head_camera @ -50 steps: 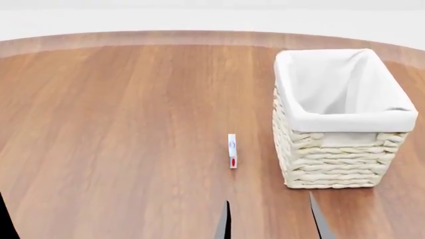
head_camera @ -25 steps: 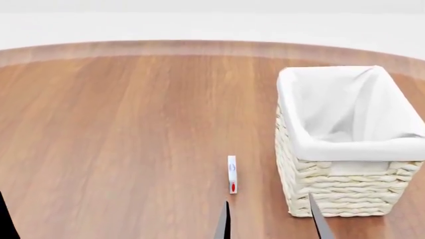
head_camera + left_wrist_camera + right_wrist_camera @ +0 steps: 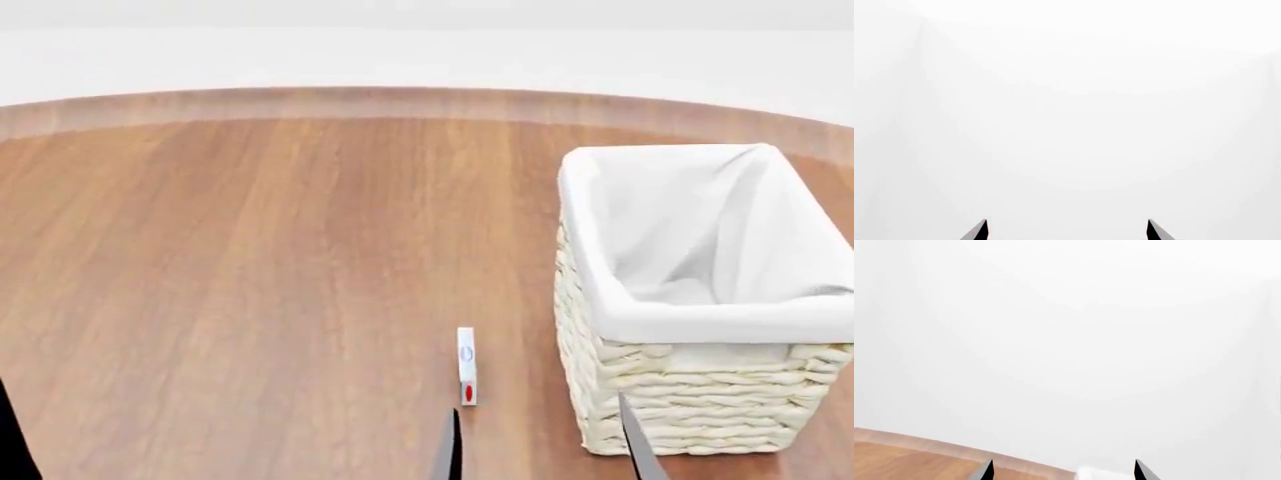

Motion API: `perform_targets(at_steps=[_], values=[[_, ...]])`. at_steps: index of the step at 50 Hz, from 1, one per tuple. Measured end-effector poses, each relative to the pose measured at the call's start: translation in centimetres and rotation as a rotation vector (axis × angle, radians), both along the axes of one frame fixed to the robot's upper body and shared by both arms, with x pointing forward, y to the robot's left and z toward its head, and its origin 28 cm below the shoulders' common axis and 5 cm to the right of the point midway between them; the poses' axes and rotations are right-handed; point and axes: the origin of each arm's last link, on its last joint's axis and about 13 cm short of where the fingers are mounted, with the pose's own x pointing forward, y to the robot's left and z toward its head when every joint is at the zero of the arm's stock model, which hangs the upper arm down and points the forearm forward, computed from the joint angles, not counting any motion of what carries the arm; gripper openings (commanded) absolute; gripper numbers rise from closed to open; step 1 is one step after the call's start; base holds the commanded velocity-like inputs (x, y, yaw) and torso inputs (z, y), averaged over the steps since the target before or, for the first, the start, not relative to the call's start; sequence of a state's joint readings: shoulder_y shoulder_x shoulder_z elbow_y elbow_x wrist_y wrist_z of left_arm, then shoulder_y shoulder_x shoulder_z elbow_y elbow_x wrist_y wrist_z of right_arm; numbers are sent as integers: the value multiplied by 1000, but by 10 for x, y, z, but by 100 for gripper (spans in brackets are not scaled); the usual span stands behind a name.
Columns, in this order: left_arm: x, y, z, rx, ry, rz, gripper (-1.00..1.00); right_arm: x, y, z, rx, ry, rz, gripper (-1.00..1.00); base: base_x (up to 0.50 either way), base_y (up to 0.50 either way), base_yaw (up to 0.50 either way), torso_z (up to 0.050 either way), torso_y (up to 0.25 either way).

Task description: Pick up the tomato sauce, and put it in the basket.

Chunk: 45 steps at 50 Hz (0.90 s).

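Basket [image 3: 694, 400] upright, mouth up | right gripper [image 3: 541, 445] spread | left gripper [image 3: 1066, 230] spread

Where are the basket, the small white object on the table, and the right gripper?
basket [image 3: 694, 395]: head view, front wicker wall.
small white object [image 3: 466, 365]: head view, its middle; too small to identify.
right gripper [image 3: 541, 445]: head view, midway between its two fingertips.

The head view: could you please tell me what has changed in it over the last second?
The basket and the small white and red item beside it have both slid lower in the head view, so the camera moved; their spacing looks unchanged. The right pincer tips stay at the bottom edge, open, holding nothing. No tomato sauce is in sight.
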<state>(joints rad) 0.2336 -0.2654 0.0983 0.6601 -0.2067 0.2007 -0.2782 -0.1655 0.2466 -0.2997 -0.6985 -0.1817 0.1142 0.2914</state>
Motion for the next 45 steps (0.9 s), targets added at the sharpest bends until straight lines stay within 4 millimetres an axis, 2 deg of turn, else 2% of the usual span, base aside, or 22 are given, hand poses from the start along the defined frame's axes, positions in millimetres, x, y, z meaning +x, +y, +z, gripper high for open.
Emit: perform_targets(at_steps=[19, 45], values=[[1, -2, -2, 8, 7, -11, 100, -5, -1, -23, -4, 79, -26, 100, 0, 0, 0, 0, 0], [3, -3, -5, 8, 18, -21, 100, -22, 3, -70, 0, 290, -32, 100, 0, 0, 0, 0, 0]])
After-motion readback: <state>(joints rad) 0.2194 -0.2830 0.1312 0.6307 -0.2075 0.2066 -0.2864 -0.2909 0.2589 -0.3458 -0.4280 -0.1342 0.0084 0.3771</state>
